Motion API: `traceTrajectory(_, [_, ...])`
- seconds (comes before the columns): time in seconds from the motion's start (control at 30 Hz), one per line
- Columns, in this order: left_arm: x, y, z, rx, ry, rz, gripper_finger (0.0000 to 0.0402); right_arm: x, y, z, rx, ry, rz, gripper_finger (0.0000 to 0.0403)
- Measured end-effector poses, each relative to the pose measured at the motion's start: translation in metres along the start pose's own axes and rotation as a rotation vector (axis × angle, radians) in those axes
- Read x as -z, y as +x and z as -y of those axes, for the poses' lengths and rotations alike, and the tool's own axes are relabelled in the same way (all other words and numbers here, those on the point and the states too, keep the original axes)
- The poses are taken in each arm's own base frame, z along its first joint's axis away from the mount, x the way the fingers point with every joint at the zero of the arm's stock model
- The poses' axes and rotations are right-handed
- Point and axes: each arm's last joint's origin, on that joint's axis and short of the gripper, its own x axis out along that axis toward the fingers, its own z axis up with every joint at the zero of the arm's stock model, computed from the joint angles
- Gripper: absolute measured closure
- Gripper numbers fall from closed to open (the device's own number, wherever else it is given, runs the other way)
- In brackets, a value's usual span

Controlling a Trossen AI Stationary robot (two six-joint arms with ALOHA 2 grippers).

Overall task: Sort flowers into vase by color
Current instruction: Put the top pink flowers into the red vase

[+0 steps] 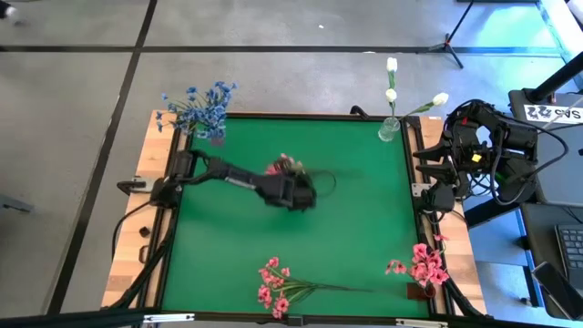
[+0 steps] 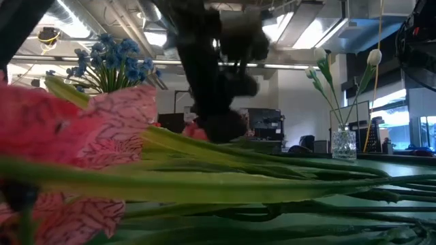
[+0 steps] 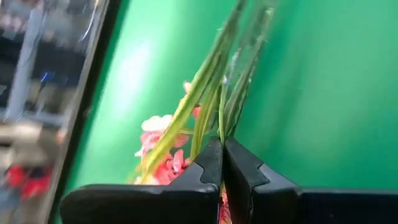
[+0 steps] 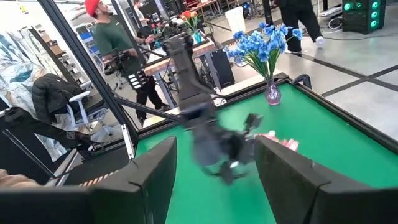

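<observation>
My left gripper (image 1: 303, 193) is over the middle of the green table and is shut on a pink spray (image 1: 286, 166). Its green stems and pink blooms (image 3: 160, 146) show in the left wrist view. The gripper also shows in the low view (image 2: 219, 126), dark and blurred. A second pink spray (image 1: 278, 287) lies flat on the table near the front edge and fills the low view (image 2: 88, 136). My right gripper (image 4: 214, 180) is open and empty, parked past the table's right edge (image 1: 474, 155). My left gripper pinches the pink spray's thin green stems (image 3: 221, 127) between its two fingertips, close to the blooms. The stems run on past the fingertips and the blooms sit beside the fingers. Whether any part of the spray rests on the table, I cannot tell.
A vase of blue flowers (image 1: 202, 107) stands at the far left corner. A glass vase with white buds (image 1: 390, 128) stands at the far right. A vase with pink flowers (image 1: 424, 269) stands at the near right corner. People stand beyond the table in the right wrist view.
</observation>
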Motion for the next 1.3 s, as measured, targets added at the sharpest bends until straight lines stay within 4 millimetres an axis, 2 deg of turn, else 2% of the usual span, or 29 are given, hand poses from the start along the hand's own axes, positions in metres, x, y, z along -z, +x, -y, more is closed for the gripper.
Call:
traceTrajectory(0.13, [-0.008,-0.031,0.03,0.118,-0.036,0.137,0.0401,0.0,0.0,0.0,0.0,-0.044,0.0,0.0189])
traceTrajectory(0.27, [-0.016,-0.04,0.041,0.294,-0.155,0.199,0.0392,0.0,0.0,0.0,0.0,-0.094,0.0,0.0189])
traceTrajectory(0.43, [-0.024,-0.039,0.04,0.378,-0.288,0.227,0.0341,0.005,0.001,-0.001,0.004,-0.123,-0.005,0.0189])
traceTrajectory(0.63, [-0.027,-0.038,0.039,0.492,-0.324,0.212,0.0267,0.033,0.007,-0.004,0.011,-0.103,-0.108,0.0189])
traceTrajectory(0.77, [-0.037,-0.057,0.034,0.496,-0.314,0.258,0.0235,0.055,0.011,-0.003,0.041,-0.094,-0.205,0.0189])
traceTrajectory(0.87, [-0.046,-0.079,0.025,0.47,-0.329,0.299,0.0224,0.065,0.015,-0.001,0.103,-0.095,-0.269,0.0189])
traceTrajectory(0.97, [-0.05,-0.092,0.015,0.456,-0.328,0.286,0.0224,0.067,0.019,0.002,0.18,-0.072,-0.28,0.0189])
traceTrajectory(1.1, [-0.058,-0.107,0.002,0.489,-0.426,0.316,0.0229,0.067,0.022,0.005,0.274,-0.062,-0.348,0.0189])
traceTrajectory(1.3, [-0.062,-0.129,0.008,0.577,-0.521,0.368,0.0229,0.068,0.034,-0.003,0.305,-0.131,-0.445,0.0189])
